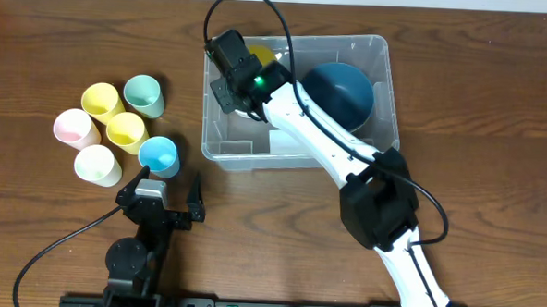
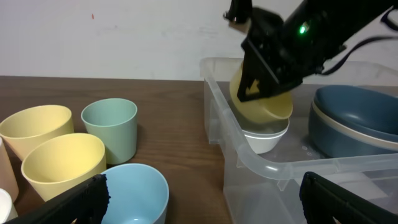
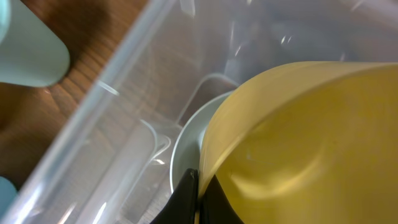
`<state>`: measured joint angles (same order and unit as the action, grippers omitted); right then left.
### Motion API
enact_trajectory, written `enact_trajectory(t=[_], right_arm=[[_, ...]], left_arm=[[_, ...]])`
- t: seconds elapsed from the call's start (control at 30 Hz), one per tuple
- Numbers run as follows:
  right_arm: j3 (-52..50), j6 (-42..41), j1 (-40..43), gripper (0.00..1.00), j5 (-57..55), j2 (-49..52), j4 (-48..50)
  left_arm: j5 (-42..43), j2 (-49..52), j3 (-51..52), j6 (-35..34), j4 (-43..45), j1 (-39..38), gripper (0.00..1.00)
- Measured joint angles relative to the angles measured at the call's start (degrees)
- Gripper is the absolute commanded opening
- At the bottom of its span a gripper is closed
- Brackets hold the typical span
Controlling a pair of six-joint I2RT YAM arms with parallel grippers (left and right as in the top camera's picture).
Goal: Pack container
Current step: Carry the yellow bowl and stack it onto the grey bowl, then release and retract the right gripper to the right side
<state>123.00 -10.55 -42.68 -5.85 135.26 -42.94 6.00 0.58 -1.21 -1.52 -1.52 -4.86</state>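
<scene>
One blue bowl (image 1: pixel 339 92), white bowl (image 2: pixel 266 138) in container (image 1: pixel 255 157), right pincer (image 3: pixel 198 193) gripping yellow bowl (image 3: pixel 298 143), left pincer (image 1: pixel 168 191) wide

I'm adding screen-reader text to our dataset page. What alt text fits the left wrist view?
The right gripper holds a yellow bowl tilted above a white bowl inside the clear container, beside a dark blue bowl. Pastel cups stand on the wooden table outside it.

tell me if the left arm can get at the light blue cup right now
Probably yes: the left gripper stands open just short of the light blue cup, nothing between them. The right gripper holds the yellow bowl away in the container.
</scene>
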Motion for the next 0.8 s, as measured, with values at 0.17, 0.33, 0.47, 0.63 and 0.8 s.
enact_trajectory(t=[0.17,0.33,0.47,0.63,0.8], right_arm=[[0.00,-0.96,0.00,0.57,0.28,0.46,-0.37],[0.02,-0.98,0.00,0.61,1.33,0.46,-2.16],[0.42,-1.03,0.00,0.66,2.29,0.20,-6.51],[1.99,-0.98,0.11,0.71,2.14,-5.57,-14.34],[4.17,-1.07,1.86,0.82,-0.55,-19.30,-21.03]], left_arm=[[0.00,0.00,0.00,0.00,0.00,0.00,0.98],[0.02,0.00,0.00,0.00,0.00,0.00,0.98],[0.00,0.00,0.00,0.00,0.02,0.00,0.98],[0.00,0.00,0.00,0.00,0.00,0.00,0.98],[0.00,0.00,0.00,0.00,0.00,0.00,0.98]])
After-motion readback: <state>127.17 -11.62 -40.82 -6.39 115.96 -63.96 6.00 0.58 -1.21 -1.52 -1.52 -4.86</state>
